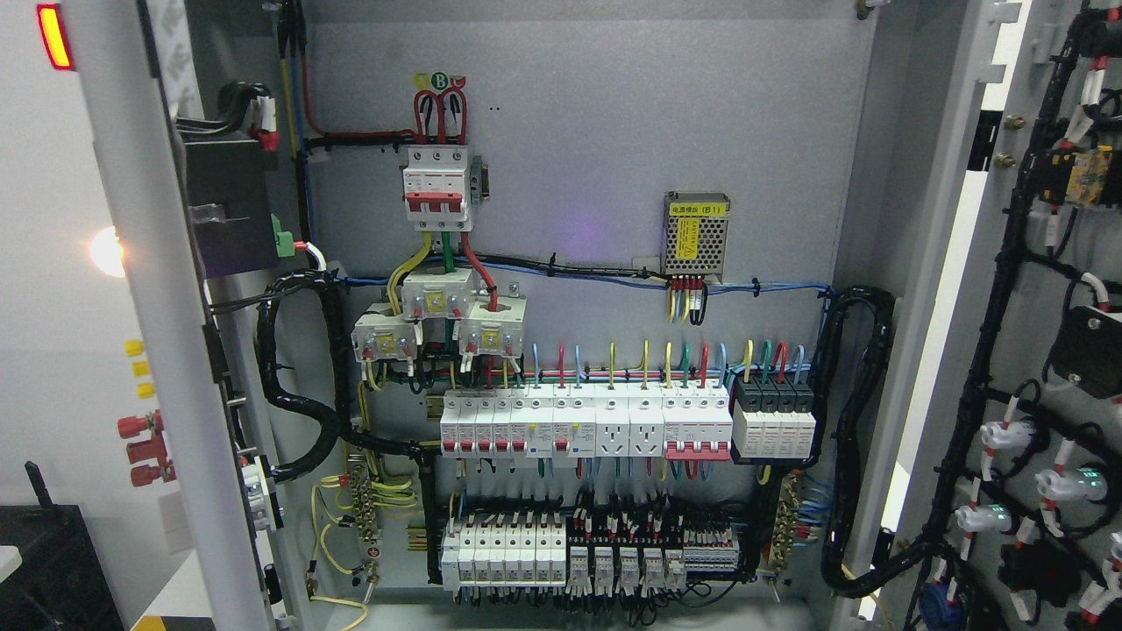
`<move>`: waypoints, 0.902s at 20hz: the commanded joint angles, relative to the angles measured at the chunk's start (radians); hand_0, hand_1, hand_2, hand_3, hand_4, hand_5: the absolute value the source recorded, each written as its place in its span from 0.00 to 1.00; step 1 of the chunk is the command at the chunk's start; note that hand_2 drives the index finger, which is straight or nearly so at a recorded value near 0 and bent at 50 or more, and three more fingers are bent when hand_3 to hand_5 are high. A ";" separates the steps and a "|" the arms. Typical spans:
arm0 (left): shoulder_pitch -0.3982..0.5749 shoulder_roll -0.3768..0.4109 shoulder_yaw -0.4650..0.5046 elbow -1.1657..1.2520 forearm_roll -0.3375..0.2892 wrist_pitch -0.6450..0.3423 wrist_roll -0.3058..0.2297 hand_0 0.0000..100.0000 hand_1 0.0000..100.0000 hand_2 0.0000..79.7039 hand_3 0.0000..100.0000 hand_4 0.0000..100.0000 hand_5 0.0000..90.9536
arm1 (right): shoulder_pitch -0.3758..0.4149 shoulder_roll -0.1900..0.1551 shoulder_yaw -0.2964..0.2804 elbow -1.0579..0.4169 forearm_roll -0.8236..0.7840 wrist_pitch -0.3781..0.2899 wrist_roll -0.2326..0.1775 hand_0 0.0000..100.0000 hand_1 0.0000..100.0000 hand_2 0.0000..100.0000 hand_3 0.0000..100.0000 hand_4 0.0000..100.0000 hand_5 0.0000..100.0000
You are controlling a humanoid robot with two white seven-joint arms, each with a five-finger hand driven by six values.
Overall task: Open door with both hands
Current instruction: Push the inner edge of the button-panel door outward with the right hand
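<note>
An electrical cabinet stands wide open in front of me. Its left door (149,289) is swung out, showing its grey edge, and its right door (1043,263) is swung out with black cable looms and indicator parts on its inner face. Between them the grey back panel (614,131) carries a red-and-white main breaker (436,188), rows of white breakers (583,425) and lower terminal blocks (561,552). Neither of my hands nor arms shows in the head view.
A perforated metal power supply (697,234) sits at the panel's upper right. Thick black corrugated cable bundles (855,421) run down both sides. A red lamp (54,35) glows at the top left. Red terminals (145,449) stick out at the left.
</note>
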 commanded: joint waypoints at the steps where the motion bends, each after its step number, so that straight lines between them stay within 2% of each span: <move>1: 0.001 -0.034 0.000 0.008 0.000 -0.001 0.000 0.12 0.39 0.00 0.00 0.00 0.00 | -0.015 0.009 0.052 0.013 0.002 0.015 0.000 0.12 0.39 0.00 0.00 0.00 0.00; 6: 0.000 -0.034 0.000 0.008 0.000 0.000 0.000 0.12 0.39 0.00 0.00 0.00 0.00 | -0.028 0.034 0.052 0.039 0.005 0.016 -0.002 0.12 0.39 0.00 0.00 0.00 0.00; 10: 0.000 -0.034 0.000 0.008 0.000 -0.001 0.000 0.12 0.39 0.00 0.00 0.00 0.00 | -0.032 0.069 0.054 0.047 0.011 0.018 -0.002 0.12 0.39 0.00 0.00 0.00 0.00; 14: 0.000 -0.034 0.000 0.009 0.000 0.000 0.000 0.12 0.39 0.00 0.00 0.00 0.00 | -0.049 0.095 0.063 0.050 0.013 0.075 -0.003 0.12 0.39 0.00 0.00 0.00 0.00; 18: 0.000 -0.034 0.000 0.009 0.000 -0.001 0.000 0.12 0.39 0.00 0.00 0.00 0.00 | -0.052 0.103 0.064 0.051 0.013 0.078 -0.003 0.12 0.39 0.00 0.00 0.00 0.00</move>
